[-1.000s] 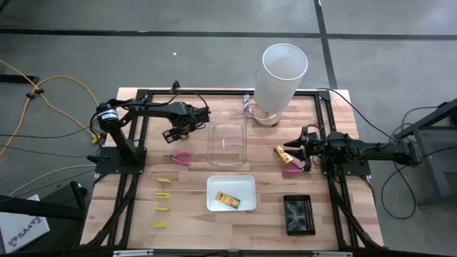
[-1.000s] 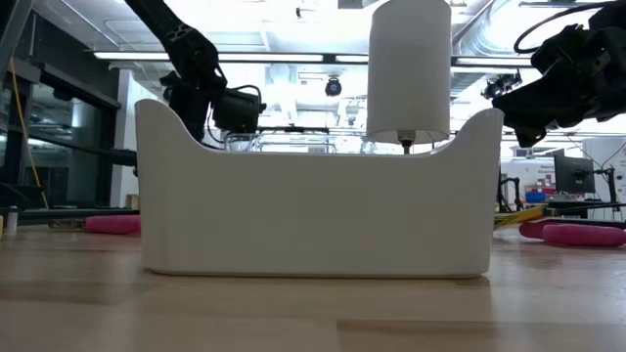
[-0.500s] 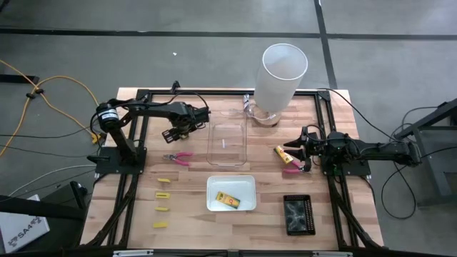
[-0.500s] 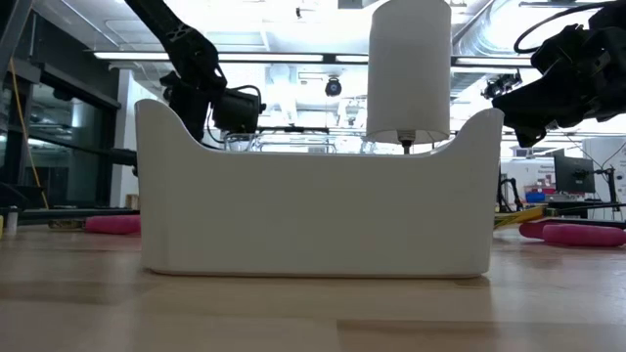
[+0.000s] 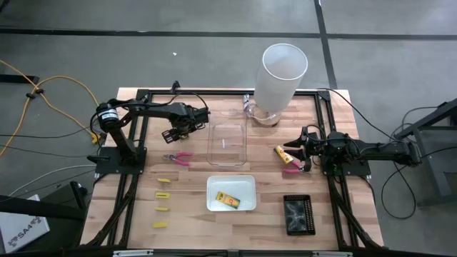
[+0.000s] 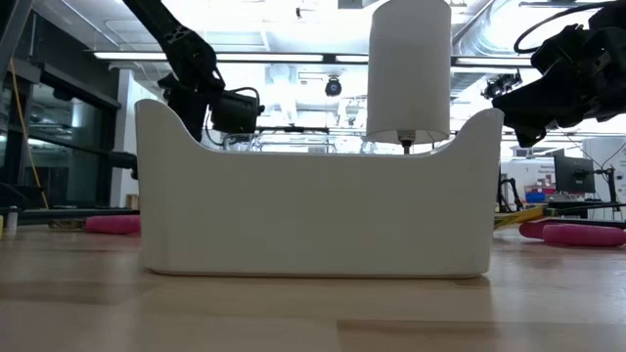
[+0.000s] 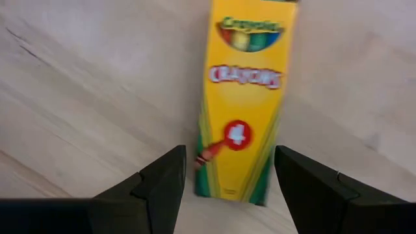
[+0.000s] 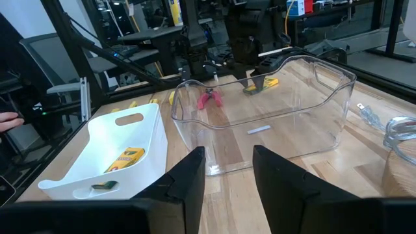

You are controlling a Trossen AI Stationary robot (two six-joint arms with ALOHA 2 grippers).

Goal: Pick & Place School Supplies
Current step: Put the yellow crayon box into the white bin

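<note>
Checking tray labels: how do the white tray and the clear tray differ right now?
The white tray is opaque; the clear tray is see-through. The white tray holds a crayon packet; nothing shows in the clear tray but a small pale mark on its floor. In the high view the white tray sits at the lower middle of the table, with the clear tray above it. Both are rectangular, open-topped and upright.

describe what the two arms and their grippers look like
Both arms are dark, jointed, slim tubes. The left arm has a round base joint with a pale ring; the right arm is plain black with cables trailing behind. The left gripper and right gripper each have two broad, flat, dark fingers.
</note>
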